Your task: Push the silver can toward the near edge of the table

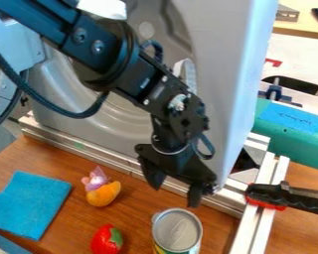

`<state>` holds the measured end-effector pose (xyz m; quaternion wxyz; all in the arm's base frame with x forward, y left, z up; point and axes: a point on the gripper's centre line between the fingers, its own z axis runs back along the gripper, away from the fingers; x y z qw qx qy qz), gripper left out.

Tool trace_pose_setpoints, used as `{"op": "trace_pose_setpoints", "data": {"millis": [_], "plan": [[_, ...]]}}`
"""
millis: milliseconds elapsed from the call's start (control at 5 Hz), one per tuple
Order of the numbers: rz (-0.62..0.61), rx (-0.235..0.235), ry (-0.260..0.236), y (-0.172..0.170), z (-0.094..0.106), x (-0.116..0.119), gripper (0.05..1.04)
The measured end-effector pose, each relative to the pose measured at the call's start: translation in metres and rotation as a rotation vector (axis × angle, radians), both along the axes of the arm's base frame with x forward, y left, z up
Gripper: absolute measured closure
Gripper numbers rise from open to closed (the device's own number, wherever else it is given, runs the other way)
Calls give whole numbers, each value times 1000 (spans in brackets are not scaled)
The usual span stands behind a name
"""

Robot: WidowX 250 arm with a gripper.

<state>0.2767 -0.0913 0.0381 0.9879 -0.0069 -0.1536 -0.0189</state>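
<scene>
Taking the view as a clock face, we find a flat blue cloth [30, 204] on the brown wooden table [58, 158] at eight o'clock. At seven we see a small toy with an orange body and a purple top [102, 191]; between six and seven, nearer the rim, lies a red toy strawberry with green leaves [105, 241]. The black arm [115, 64] enters from ten to eleven o'clock, in front of a large grey moulded panel [231, 59]. Its black two-finger gripper [175, 194] hangs at six, near the centre; we note its fingers spread apart, with nothing between them. Also at six, farther out, we observe the silver-topped metal can [178, 230], upright and nearest to the gripper. At four, a black-and-red clamp [281, 196] crosses a silver metal rail [253, 223].
</scene>
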Motion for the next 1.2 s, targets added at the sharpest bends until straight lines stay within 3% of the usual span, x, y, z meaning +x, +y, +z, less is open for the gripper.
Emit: {"op": "trace_pose_setpoints", "data": {"millis": [200,400,800,1200], "plan": [[122,-44,-4,-5,-8,9,82],[235,-39,-1,-7,-19,16,82],[175,16,74,-11,-50,24,83],[107,60,78,-9,-62,28,82]]}}
